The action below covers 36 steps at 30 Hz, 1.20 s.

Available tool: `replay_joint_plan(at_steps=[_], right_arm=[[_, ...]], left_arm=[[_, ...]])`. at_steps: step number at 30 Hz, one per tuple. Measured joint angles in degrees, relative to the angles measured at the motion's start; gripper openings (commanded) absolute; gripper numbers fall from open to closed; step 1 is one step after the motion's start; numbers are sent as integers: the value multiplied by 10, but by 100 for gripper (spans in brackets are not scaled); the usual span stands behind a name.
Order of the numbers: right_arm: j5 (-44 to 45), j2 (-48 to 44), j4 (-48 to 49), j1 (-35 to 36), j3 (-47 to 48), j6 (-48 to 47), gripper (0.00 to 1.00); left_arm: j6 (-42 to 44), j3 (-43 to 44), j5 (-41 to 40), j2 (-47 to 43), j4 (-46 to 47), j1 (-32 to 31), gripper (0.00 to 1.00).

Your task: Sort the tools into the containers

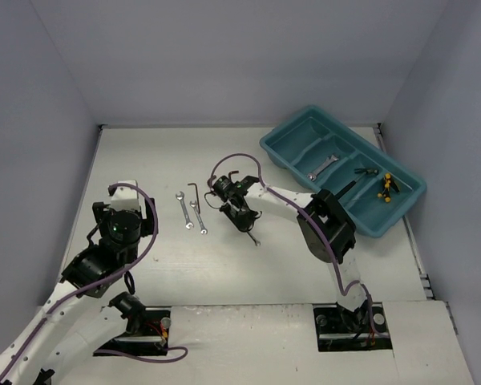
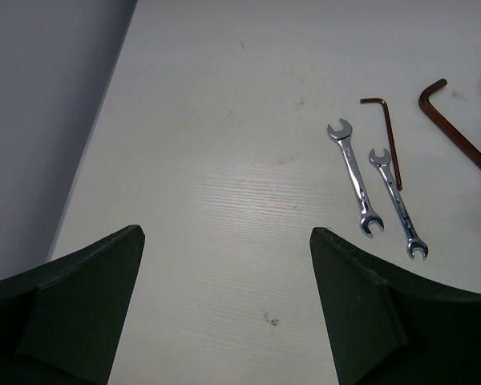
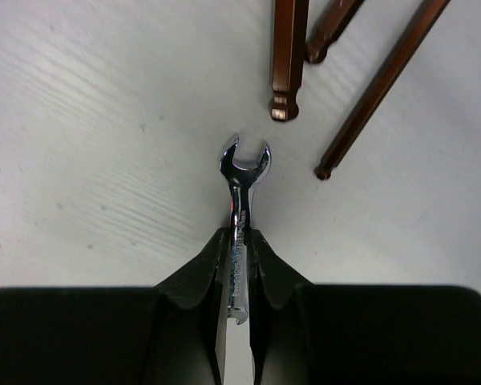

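Note:
My right gripper (image 3: 239,237) is shut on a small silver wrench (image 3: 242,184), whose open end sticks out ahead of the fingers just over the table; both also show in the top view, gripper (image 1: 247,224) and wrench (image 1: 256,239). Three brown hex keys (image 3: 289,56) lie just beyond it. My left gripper (image 2: 224,233) is open and empty above bare table, at the left in the top view (image 1: 122,194). Two silver wrenches (image 2: 354,178) (image 2: 397,204) and a thin hex key (image 2: 391,140) lie to its right. The teal tray (image 1: 289,140) holds a wrench (image 1: 322,167), a black-handled tool (image 1: 346,190) and a yellow-and-black tool (image 1: 386,186).
Grey walls close the table in at the left, back and right. The tray stands at an angle in the back right corner. The right arm's elbow (image 1: 329,228) hangs close to the tray's near side. A larger hex key (image 2: 457,128) lies at the left wrist view's right edge.

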Motion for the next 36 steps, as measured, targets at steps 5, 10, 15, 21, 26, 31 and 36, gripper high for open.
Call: replay_joint_plan(at_steps=[5,10,15,21,26,31,36], right_arm=[[-1,-11,-16,3,-18,7,19],[-6,-11,-26,2,-19,7,24],[-17,-10,-34,2,-19,6,13],[-34,-9,-38,1,-18,2,0],[-45,-6,-47,-6,-9,2,0],[-55,-7,-57,-30,16,15,0],[-52,-38,-59,-103,78,32,0]], left_arm=[[0,0,0,4,0,0,81],[1,0,0,8,0,0,81],[1,0,0,8,0,0,81],[1,0,0,8,0,0,81],[1,0,0,7,0,0,81],[1,0,0,4,0,0,81],[1,0,-1,3,0,0,81]])
